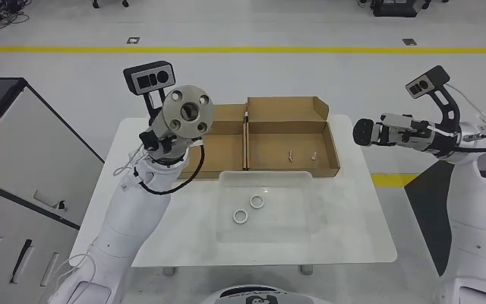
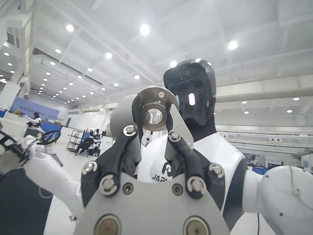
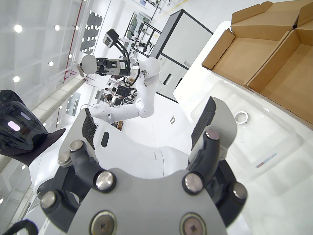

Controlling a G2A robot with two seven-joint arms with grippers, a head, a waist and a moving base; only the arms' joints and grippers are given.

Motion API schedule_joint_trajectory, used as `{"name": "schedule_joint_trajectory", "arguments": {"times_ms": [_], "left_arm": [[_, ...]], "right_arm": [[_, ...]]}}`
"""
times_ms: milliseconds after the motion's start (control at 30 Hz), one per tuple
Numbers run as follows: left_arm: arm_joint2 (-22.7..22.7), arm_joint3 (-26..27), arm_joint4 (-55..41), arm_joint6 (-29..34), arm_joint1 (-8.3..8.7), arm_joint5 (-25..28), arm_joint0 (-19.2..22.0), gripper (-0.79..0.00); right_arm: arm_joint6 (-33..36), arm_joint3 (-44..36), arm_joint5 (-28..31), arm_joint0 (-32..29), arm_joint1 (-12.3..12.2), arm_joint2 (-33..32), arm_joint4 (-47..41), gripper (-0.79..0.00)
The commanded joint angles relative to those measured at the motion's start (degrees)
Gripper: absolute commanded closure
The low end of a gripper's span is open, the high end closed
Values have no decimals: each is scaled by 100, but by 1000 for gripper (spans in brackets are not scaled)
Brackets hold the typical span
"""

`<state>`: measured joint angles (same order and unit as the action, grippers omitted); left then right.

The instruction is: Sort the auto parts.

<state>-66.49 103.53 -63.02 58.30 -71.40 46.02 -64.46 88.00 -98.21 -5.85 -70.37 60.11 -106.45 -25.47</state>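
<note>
Top view: the left gripper (image 1: 179, 125) is holding a metal flange (image 1: 187, 112) aloft over the left rear of the table (image 1: 357, 228), beside two cardboard boxes (image 1: 273, 148); two rings (image 1: 258, 203) are lying in a clear tray (image 1: 296, 222). Left wrist view: its fingers (image 2: 136, 116) are clenching the flange's hub. Right wrist view: the right gripper (image 3: 149, 121) is hanging spread, grasping nothing.

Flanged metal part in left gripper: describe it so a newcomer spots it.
On the white table, find the left brown cardboard box; the left gripper is raised over its left end. It clamps a round silver metal flange with a central bore and bolt holes. Unlike the two white rings in the clear plastic tray, it is bigger, metallic and held aloft.
</note>
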Motion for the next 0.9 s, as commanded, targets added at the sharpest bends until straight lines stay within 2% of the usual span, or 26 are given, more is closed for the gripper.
{"name": "schedule_joint_trajectory", "arguments": {"times_ms": [0, 167, 700, 867], "left_arm": [[-42, 26, -134, 65, -28, -67, -24, 0], [-196, 42, -177, 238, -104, -239, -77, 0], [-196, 42, -177, 238, -104, -239, -77, 0], [-313, 67, 430, -145, -105, -411, -141, 0]], "right_arm": [[0, 0, 0, 0, 0, 0, 0, -785], [0, 0, 0, 0, 0, 0, 0, -785], [0, 0, 0, 0, 0, 0, 0, -785], [0, 0, 0, 0, 0, 0, 0, -785]]}}
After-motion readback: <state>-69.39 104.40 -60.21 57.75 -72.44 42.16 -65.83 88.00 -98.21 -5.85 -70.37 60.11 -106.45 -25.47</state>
